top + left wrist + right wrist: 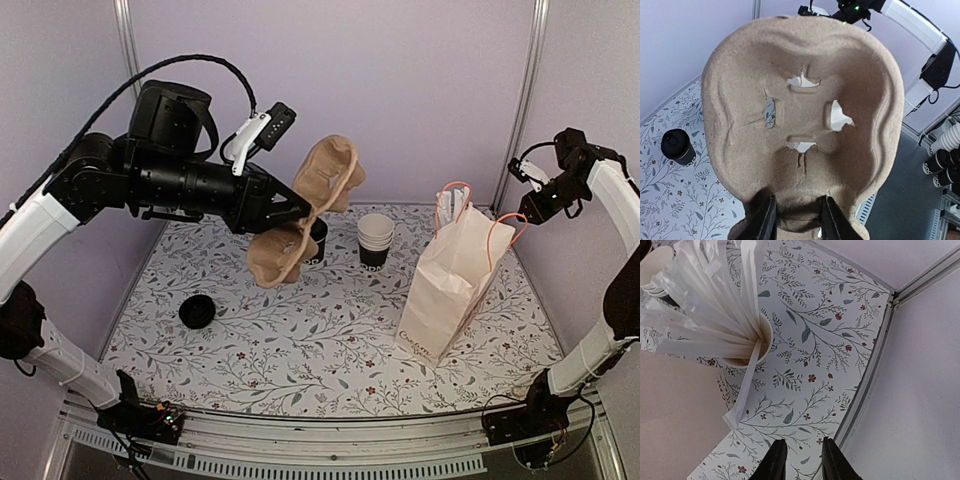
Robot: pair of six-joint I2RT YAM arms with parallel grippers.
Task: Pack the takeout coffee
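The cloth (330,350) is white with grey-green leafy sprigs and small red flowers; the walls (420,90) are lilac. The tray (740,125) is plain tan, the bag (450,290) pale cream with orange-pink handles and print. The coffee (677,146) has a black lid and what looks like a black band with white print, and the sticks (700,300) are pale white
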